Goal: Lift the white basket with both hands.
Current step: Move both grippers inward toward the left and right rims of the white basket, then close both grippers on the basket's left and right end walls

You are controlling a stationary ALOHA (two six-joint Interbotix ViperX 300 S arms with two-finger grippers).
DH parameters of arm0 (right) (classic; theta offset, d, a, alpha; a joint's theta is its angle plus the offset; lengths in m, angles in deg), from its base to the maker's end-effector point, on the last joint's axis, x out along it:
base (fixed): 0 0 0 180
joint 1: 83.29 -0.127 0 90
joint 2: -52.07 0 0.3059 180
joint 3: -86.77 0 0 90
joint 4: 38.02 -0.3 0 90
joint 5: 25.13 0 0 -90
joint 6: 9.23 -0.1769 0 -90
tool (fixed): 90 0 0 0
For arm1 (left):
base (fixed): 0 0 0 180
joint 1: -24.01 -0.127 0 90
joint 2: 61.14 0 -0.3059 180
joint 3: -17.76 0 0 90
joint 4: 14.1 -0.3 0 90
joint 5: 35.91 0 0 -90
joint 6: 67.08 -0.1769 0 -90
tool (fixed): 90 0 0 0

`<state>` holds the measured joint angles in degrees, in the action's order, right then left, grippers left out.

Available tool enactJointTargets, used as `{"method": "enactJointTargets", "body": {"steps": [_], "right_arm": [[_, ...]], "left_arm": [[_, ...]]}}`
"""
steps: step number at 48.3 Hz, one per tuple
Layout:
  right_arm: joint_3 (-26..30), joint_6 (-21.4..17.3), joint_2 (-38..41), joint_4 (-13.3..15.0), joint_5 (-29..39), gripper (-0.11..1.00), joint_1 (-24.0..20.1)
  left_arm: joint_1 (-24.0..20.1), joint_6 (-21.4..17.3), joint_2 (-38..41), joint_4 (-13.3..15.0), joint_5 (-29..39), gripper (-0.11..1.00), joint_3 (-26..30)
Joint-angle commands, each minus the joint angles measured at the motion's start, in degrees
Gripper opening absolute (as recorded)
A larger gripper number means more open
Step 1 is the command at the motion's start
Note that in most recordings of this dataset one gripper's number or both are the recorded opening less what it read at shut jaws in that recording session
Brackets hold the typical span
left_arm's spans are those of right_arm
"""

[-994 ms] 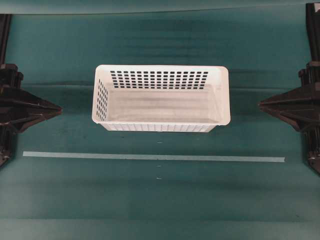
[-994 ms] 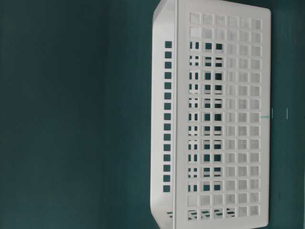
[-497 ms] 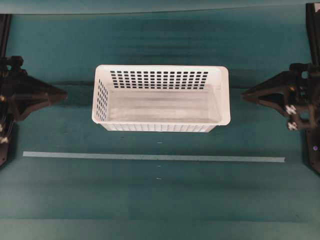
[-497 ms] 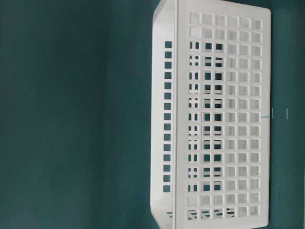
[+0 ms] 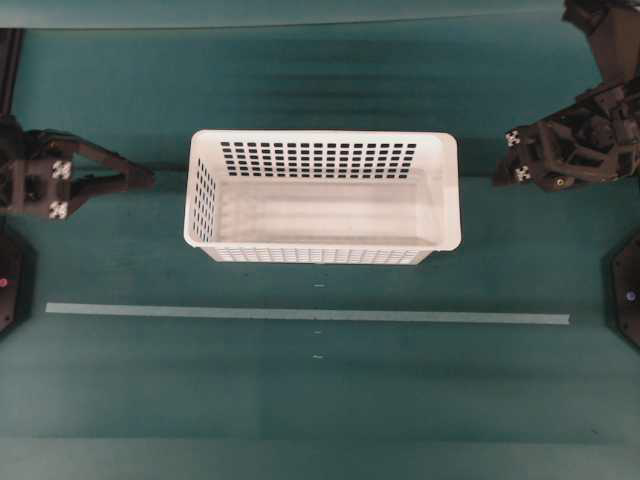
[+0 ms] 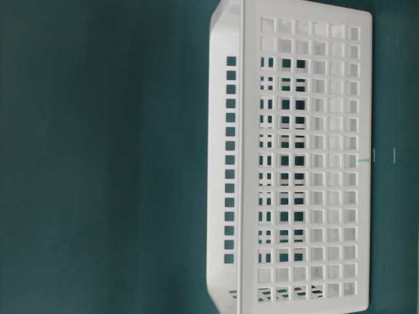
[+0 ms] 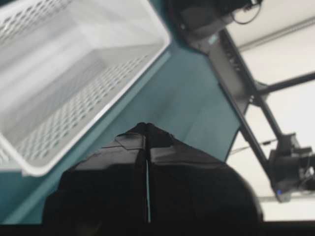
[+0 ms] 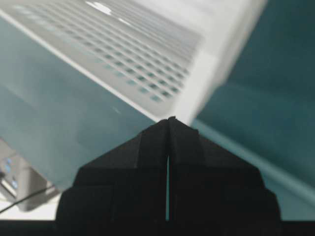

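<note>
Left gripper (image 5: 150,180): fingers clenched, nothing grasped, just beside basket's left end, apart. One white basket (image 5: 322,196) mid-table, on green tabletop (image 5: 320,400). One pale tape strip (image 5: 300,314) nearer camera. Right gripper (image 5: 497,172): clenched, nothing grasped, near right end.

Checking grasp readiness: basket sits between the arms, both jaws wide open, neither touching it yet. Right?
Not quite: the jaws are shut, not open. Both wrist views show each pair pressed together, only a thin seam between. The rest holds: in the overhead view the white basket sits between the left gripper and the right gripper, neither touching it.
</note>
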<state>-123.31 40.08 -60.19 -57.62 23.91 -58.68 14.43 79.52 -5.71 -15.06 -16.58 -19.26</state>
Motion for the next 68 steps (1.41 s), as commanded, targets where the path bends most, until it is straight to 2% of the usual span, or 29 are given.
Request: {"method": "enactJointTargets", "body": {"steps": [1, 7, 16, 26, 39, 43, 48, 55, 59, 61, 64, 68], "right_arm": [[1.41, -2.55, 0.62, 1.32, 2.55, -0.01, 0.70], [2.02, -7.29, 1.32, 5.27, 4.57, -0.01, 0.79], [4.04, -8.35, 4.31, 8.17, 8.88, -0.01, 0.70], [7.65, -8.26, 8.70, 8.88, 10.63, 0.00, 0.62], [8.17, -8.35, 10.46, 9.14, 10.28, 0.08, 0.26], [8.09, -8.44, 10.55, 9.14, 9.58, 0.12, 0.26], [7.65, -8.88, 10.72, 8.88, 7.91, 0.24, 0.26], [7.29, -12.74, 11.78, 8.61, 4.48, 0.54, 0.35], [7.12, -15.29, 13.01, 8.53, 1.76, 0.74, 0.09], [7.03, -15.73, 13.89, 8.53, 0.70, 0.84, -0.26], [6.94, -16.26, 15.38, 8.53, -0.53, 0.94, -1.05], [6.94, -16.61, 17.40, 8.53, -0.35, 0.96, -1.67]], "left_arm": [[-1.49, 3.08, 1.76, -0.18, 2.20, -0.05, 2.46], [-2.90, 7.03, 4.57, -0.18, 7.21, -0.05, 3.34], [-3.34, 9.84, 9.32, -0.18, 16.52, -0.05, 5.27], [-3.87, 9.58, 12.22, -0.62, 18.90, -0.05, 6.77], [-4.13, 8.96, 12.22, -0.62, 19.25, 0.01, 6.24], [-4.13, 8.88, 12.39, -0.62, 19.25, 0.09, 6.06], [-4.13, 9.05, 12.57, -0.62, 19.16, 0.32, 5.62], [-4.13, 9.67, 13.36, -0.62, 19.07, 0.76, 5.36], [-4.13, 9.67, 14.24, -0.62, 18.81, 0.94, 5.36], [-4.22, 9.67, 14.68, -0.62, 18.72, 0.97, 5.36], [-4.31, 9.67, 15.56, -0.62, 18.19, 0.94, 5.36], [-4.83, 9.67, 16.61, -0.62, 16.79, 0.93, 5.36]]}}
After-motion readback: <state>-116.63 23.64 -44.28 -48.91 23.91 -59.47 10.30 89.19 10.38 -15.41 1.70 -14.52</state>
